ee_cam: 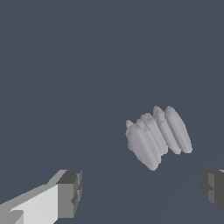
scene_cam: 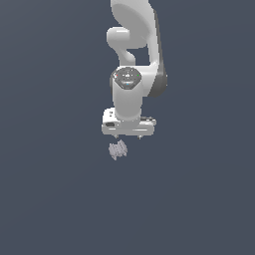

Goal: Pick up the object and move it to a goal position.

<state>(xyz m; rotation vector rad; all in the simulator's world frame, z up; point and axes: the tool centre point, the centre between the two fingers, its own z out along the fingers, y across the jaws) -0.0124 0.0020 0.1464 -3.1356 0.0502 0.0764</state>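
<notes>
The object (scene_cam: 118,149) is a small pale grey-lavender ridged lump lying on the dark floor, just below the white gripper (scene_cam: 128,136) in the exterior view and slightly toward that view's left. In the wrist view the object (ee_cam: 156,137) shows as several parallel ridges, ahead of the gripper (ee_cam: 142,192) and nearer the dark pad (ee_cam: 213,189) than the other pad (ee_cam: 71,192). The jaws stand wide apart with nothing between them. The gripper hovers above the object without touching it.
The white arm (scene_cam: 137,55) rises from the gripper toward the top of the exterior view. The dark grey floor (scene_cam: 50,199) stretches around on all sides.
</notes>
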